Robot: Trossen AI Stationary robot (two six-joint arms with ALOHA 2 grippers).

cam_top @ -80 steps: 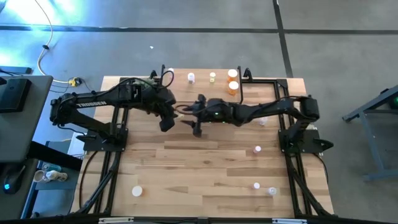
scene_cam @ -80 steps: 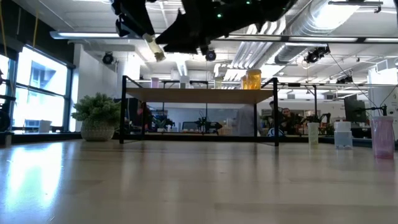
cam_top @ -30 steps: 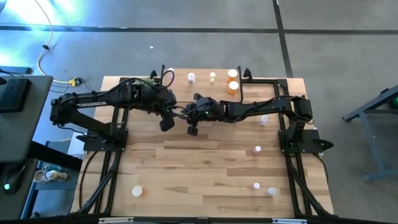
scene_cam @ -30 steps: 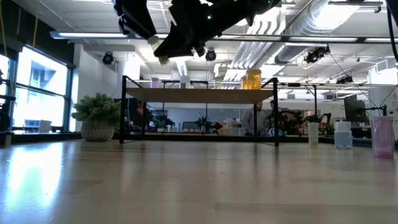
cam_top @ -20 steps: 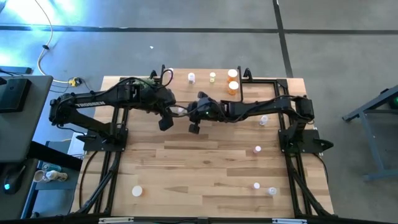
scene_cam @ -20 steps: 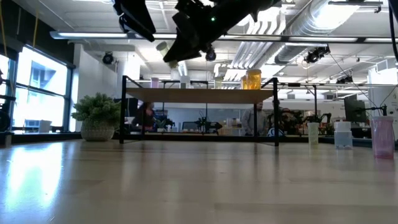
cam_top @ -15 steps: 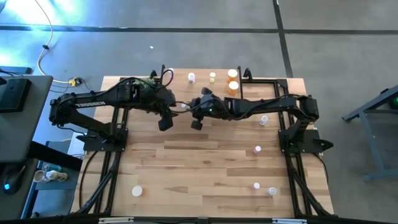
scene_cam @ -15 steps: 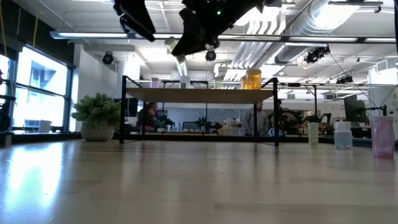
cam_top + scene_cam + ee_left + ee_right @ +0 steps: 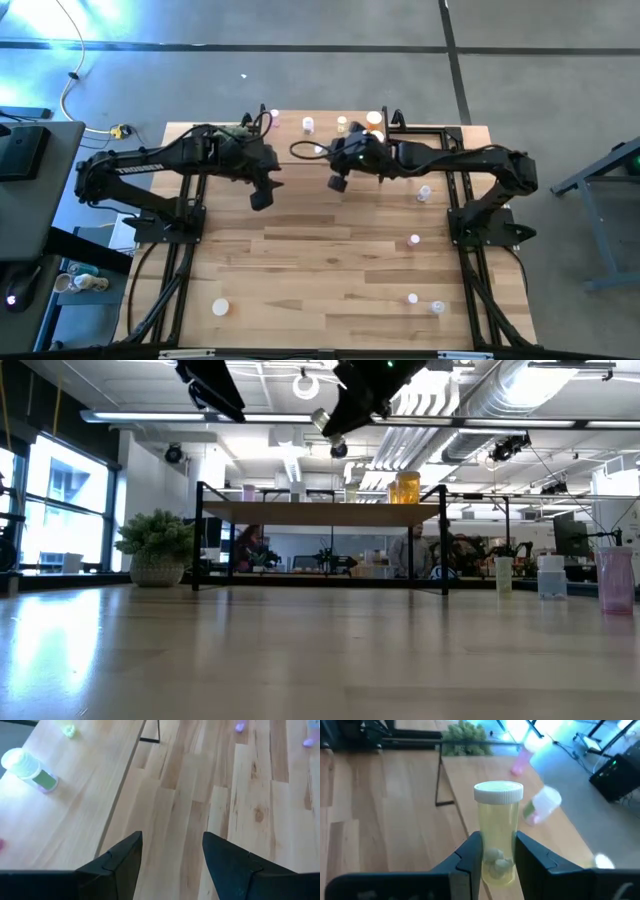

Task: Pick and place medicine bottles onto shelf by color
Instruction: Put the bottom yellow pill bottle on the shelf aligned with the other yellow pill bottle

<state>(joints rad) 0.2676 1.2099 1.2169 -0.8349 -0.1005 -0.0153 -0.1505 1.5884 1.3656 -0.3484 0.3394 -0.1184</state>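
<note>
Right gripper [image 9: 496, 862] is clamped on a yellow bottle [image 9: 497, 832], held tilted in the air over the shelf [image 9: 320, 125] at the counter's [image 9: 340, 270] far edge, arm stretched inward. Left gripper [image 9: 172, 855] hovers nearby, fingers apart and empty.

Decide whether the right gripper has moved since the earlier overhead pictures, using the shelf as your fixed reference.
Yes. In the high view the right gripper, holding a yellow-green bottle, has moved from mid-table toward the shelf.
</note>
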